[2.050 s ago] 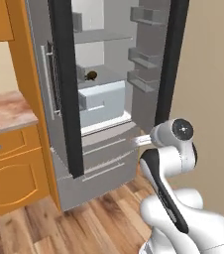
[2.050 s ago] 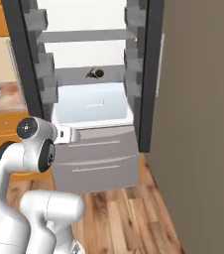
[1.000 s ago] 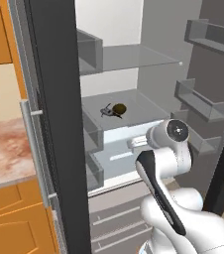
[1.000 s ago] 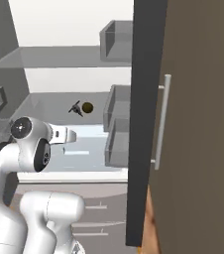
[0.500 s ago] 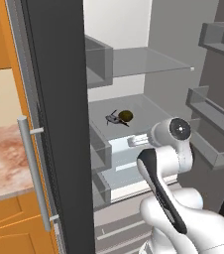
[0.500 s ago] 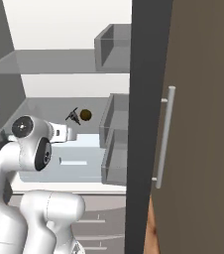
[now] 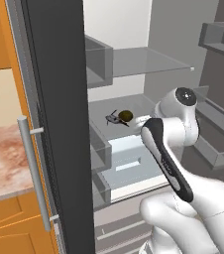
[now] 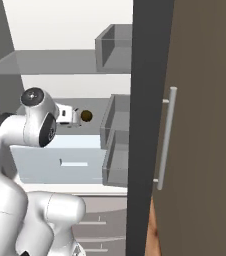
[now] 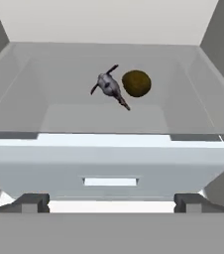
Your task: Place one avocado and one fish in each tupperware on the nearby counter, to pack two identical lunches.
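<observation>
The gripper is fully open and holds nothing. The grey fish lies straight ahead on the fridge shelf, its long axis diagonal, just short of the brown avocado on its right.

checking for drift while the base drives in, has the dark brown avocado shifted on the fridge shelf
No. The dark brown avocado remains right beside the dark grey fish on the grey fridge shelf; the camera moved closer.

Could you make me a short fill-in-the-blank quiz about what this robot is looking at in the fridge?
1. The dark grey fish lies on a fridge ____.
2. Right beside the fish sits a brown-olive ____.
3. The robot's fingers stand ____, holding nothing.
4. Below that shelf is a pale ____ with a slot handle.

Missing words: shelf; avocado; open; drawer
</observation>
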Available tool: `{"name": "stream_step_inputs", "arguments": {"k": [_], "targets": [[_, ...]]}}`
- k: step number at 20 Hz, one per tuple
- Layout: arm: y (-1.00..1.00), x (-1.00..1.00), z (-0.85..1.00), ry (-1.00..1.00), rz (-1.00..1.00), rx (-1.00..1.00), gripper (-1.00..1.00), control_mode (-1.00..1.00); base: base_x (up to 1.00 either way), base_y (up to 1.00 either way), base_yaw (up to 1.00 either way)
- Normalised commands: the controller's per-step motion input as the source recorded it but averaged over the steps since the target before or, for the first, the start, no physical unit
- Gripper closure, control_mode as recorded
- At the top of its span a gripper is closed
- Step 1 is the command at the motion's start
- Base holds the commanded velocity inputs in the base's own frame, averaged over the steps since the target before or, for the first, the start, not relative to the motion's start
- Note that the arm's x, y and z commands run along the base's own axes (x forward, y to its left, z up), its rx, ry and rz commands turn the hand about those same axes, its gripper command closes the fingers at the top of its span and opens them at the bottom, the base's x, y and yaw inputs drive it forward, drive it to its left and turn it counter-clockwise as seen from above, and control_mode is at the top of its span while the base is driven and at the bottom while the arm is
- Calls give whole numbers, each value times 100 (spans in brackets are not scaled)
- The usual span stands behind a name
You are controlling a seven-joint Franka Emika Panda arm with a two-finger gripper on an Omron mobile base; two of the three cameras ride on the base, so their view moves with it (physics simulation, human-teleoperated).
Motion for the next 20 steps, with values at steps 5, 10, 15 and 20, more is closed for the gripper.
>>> {"name": "stream_step_inputs", "arguments": {"k": [5, 10, 15, 20], "targets": [[7, 55, 0, -2, 0, 1, -100, -100, 0, 0, 0], [25, 82, -12, -7, 0, 0, -100, -100, 0, 0, 0], [20, 48, -48, 0, 0, 3, -100, -100, 0, 0, 0], [3, 41, -14, 0, 0, 3, -100, -100, 0, 0, 0]]}}
